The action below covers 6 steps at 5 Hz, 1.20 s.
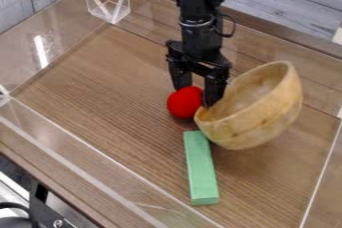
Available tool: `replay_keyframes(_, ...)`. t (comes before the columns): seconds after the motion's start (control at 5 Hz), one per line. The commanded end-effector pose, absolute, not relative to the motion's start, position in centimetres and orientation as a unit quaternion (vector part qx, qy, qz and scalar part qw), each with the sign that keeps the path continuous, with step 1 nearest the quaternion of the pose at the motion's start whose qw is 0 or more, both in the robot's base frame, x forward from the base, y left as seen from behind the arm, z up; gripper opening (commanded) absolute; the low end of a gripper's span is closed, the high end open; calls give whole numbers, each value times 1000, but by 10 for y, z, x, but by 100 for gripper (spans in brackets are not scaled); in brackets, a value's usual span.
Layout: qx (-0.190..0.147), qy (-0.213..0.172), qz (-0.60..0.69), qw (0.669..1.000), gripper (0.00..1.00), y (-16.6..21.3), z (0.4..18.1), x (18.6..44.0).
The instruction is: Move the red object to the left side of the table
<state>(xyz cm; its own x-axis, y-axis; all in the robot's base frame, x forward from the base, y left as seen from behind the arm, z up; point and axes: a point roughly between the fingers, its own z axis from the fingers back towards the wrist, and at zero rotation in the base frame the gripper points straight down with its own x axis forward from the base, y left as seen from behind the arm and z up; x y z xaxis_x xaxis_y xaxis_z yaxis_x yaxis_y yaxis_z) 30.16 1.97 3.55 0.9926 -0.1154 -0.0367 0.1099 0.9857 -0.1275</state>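
Pointing straight down, the gripper [195, 85] is closed on the red object [185, 102] and carries it along. A wooden bowl [251, 106] leans tilted just beside it, its rim caught too.

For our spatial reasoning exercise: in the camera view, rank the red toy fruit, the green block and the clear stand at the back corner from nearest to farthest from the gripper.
1. Red object: in the closed gripper, between its fingertips.
2. Green block: nearer the camera, below the gripper in the view.
3. Clear stand: far back left corner.
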Motion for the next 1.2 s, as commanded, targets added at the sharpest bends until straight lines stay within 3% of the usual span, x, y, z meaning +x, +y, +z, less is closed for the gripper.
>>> replay_keyframes(0.0, -61, 3, -34, 998, 100, 24, 44, 305)
replay_keyframes(0.2, -63, 3, -17, 998, 100, 24, 42, 305)
replay_keyframes(0.8, -69, 10, -82, 994, 100, 8, 49, 336)
replay_keyframes(1.0, -69, 16, -103, 992, 100, 4, 33, 335)
